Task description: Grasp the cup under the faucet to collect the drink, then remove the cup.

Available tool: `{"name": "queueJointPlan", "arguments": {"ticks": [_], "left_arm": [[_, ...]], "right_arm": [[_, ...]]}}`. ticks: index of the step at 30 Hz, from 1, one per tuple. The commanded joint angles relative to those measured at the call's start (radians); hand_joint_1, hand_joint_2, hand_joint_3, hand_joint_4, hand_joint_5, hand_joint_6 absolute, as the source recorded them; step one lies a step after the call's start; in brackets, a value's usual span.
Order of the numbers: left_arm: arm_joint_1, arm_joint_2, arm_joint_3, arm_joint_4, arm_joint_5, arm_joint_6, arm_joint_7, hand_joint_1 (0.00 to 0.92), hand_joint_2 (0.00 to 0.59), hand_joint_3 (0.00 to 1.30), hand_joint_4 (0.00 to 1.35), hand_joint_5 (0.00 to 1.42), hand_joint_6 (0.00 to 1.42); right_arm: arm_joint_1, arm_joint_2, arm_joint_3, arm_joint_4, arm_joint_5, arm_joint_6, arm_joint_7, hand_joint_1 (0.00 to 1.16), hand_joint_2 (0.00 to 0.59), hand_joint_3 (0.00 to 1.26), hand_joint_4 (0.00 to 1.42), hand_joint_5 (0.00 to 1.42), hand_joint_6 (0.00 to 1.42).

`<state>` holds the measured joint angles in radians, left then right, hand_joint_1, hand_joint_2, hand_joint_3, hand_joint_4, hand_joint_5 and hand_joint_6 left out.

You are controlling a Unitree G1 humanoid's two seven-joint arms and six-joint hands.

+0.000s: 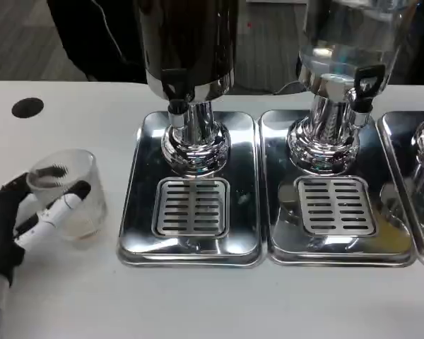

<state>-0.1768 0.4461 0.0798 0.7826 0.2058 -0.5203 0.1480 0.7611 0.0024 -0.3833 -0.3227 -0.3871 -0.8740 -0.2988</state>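
The clear plastic cup [69, 192] stands on the white surface [198, 296] at approx. 9 o'clock from the left shiny steel drip tray [191, 189], just beside it but not on it. The left robot hand [28, 219] is around the cup: dark thumb at the near-left side, white and black fingers [63, 205] across the front wall, so it seems to grip the cup, not spread free. I cannot tell how tight the hold is.

Progress, as I judge it: the cup is away from the black faucet tap [175, 86] of the dark drink dispenser [187, 42], which is at about 2 o'clock from the cup. The slotted grate [191, 207] under that tap has nothing on it. The cup bottom looks pale, maybe with a little liquid, but it is too unclear to say filled or not. So either the collecting is not yet done and the cup must go under the tap, or the cup is already removed; the picture alone does not decide this.

The second dispenser w/ clear tank [346, 35] stands at 3 o'clock, on its own tray.

Writing, brands, labels: none readable anywhere. The black round mark [27, 107] on the surface at 11 o'clock has no text.
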Motion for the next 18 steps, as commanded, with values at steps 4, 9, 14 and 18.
{"name": "queueJointPlan", "arguments": {"ticks": [4,9,14,18], "left_arm": [[-0.032,-0.017,0.01,-0.046,0.004,-0.024,0.018,0.257,0.191,0.46,0.5,0.27,0.14],[-0.039,-0.046,-0.057,-0.094,0.089,-0.009,0.045,0.261,0.193,0.46,0.5,0.28,0.14],[-0.036,-0.076,-0.079,-0.131,0.117,0.014,0.054,0.272,0.198,0.47,0.51,0.28,0.15],[-0.034,-0.084,-0.088,-0.156,0.125,0.033,0.05,0.274,0.199,0.47,0.51,0.28,0.16]], "right_arm": [[0.005,0.009,-0.011,-0.002,0.013,-0.022,0.012,0.75,0.517,0.41,0.39,0.31,0.24],[0.005,0.008,-0.02,0.002,0.023,-0.025,0.013,0.75,0.517,0.41,0.39,0.31,0.24],[0.004,0.007,-0.026,0.007,0.03,-0.026,0.016,0.75,0.517,0.41,0.39,0.31,0.24],[0.002,0.009,-0.026,0.008,0.034,-0.028,0.019,0.75,0.517,0.41,0.39,0.31,0.24]]}}
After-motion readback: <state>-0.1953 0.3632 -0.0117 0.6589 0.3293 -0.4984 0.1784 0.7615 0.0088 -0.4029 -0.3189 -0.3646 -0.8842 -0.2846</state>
